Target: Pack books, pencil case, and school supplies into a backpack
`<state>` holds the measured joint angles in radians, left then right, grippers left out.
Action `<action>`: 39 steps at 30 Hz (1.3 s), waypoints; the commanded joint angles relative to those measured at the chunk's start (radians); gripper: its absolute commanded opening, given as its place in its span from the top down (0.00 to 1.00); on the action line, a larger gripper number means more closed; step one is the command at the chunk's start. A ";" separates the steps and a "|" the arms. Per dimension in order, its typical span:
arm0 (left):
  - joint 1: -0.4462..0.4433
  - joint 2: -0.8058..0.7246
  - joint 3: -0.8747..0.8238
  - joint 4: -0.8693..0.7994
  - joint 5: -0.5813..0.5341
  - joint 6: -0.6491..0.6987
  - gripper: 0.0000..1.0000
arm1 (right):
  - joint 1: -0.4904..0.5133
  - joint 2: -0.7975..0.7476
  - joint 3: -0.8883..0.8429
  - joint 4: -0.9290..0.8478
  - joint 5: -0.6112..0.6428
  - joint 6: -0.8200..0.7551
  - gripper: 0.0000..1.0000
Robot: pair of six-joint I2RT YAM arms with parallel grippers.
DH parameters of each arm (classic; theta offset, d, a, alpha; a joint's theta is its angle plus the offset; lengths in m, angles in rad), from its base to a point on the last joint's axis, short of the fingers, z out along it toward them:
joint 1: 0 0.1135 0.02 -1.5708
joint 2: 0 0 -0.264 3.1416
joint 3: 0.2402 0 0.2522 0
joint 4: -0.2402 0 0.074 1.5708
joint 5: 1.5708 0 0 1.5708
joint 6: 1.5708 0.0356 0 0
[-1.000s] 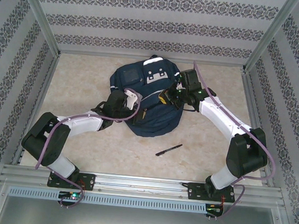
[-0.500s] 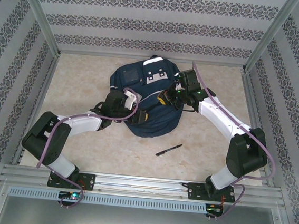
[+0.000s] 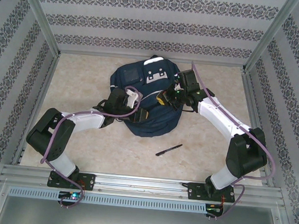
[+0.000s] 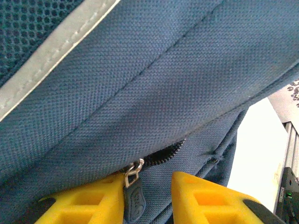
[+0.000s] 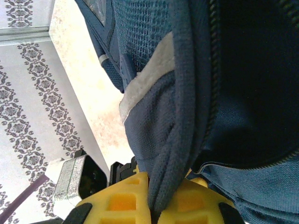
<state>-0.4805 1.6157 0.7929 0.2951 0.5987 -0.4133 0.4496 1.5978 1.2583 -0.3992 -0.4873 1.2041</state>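
Nearest you, the metal rail carries both arm bases at the edge of the pale marbled table. One black pen lies on that surface, well apart from the backpack, which lies mid-table. Your left gripper is at the backpack's near side, fingers apart, with the zip pull between them, against one finger. Your right gripper is clamped on the rim of the backpack's opening. Beyond, walls with bands of dark ornament close in the table.

no readable text, white patches on backpack illegible
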 commanded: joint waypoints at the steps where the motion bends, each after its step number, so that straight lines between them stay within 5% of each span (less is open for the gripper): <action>1: 0.004 0.009 -0.027 0.038 -0.089 -0.045 0.72 | 0.030 -0.026 0.022 0.011 -0.125 0.010 1.00; 8: 0.010 0.016 0.004 -0.110 -0.146 0.003 0.83 | 0.018 -0.038 0.024 0.010 -0.128 0.012 1.00; 11: 0.023 0.011 0.009 -0.137 -0.143 0.024 0.98 | 0.008 -0.045 0.020 0.010 -0.128 0.010 1.00; 15: 0.028 -0.024 -0.015 -0.120 -0.130 0.062 1.00 | -0.026 -0.052 0.006 0.010 -0.134 0.003 1.00; 25: 0.034 -0.123 -0.046 -0.317 -0.518 0.150 1.00 | -0.153 0.000 0.000 -0.032 -0.188 -0.114 1.00; 34: -0.043 -0.147 -0.057 -0.143 -0.287 0.197 1.00 | -0.209 0.110 -0.013 -0.003 -0.193 -0.181 0.98; 39: -0.105 -0.138 -0.019 -0.058 -0.217 0.117 1.00 | -0.182 0.111 -0.067 0.028 -0.166 -0.098 0.64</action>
<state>-0.5419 1.4971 0.7456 0.1478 0.3012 -0.2630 0.2466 1.7096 1.2251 -0.3962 -0.6636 1.0729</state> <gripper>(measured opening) 0.043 0.334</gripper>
